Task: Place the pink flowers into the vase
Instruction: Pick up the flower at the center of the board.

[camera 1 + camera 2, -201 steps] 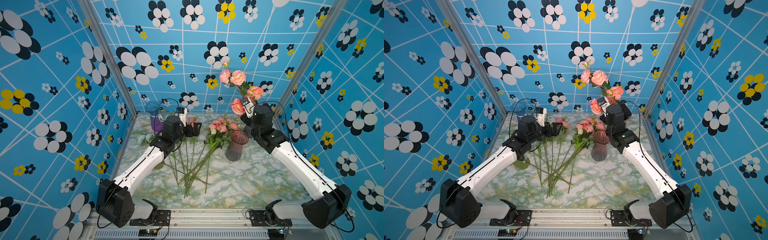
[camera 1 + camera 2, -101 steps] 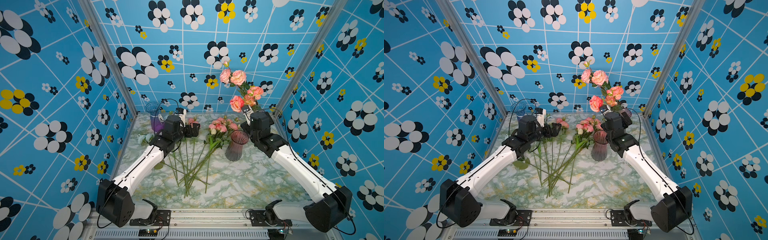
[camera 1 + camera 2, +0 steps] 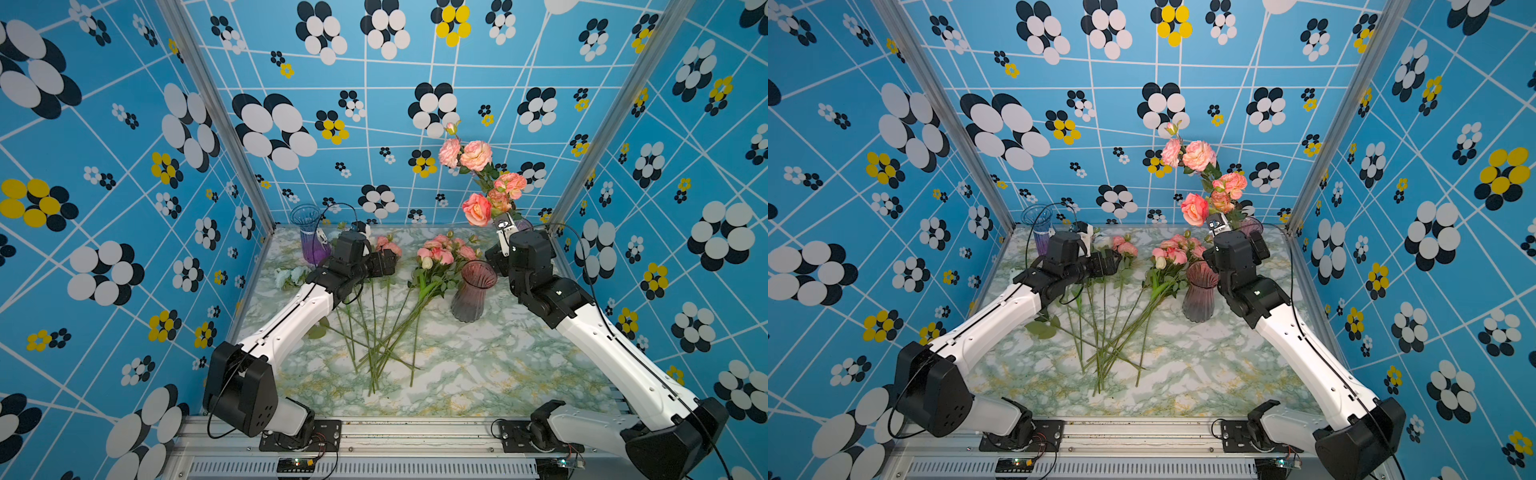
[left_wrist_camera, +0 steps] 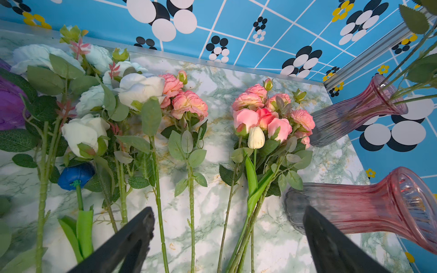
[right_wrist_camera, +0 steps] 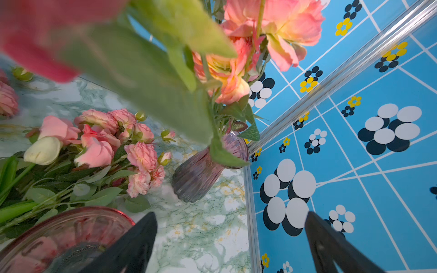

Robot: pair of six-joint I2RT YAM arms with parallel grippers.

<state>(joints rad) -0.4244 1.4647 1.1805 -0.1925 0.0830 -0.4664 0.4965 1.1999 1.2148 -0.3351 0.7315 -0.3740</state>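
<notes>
Right claw (image 5: 230, 219) lower than before, spread and empty, pink flowers (image 5: 272, 21) in the vase (image 5: 201, 175) close above.

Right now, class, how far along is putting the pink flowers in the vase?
Done: some pink blooms stand in the corner vase. In hand: nothing; left tool and right tool open, empty. Remaining: the pink bunch and a pink stem lying on the table.

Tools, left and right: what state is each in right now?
Left tool: open, holding nothing.
Right tool: open, holding nothing.
</notes>
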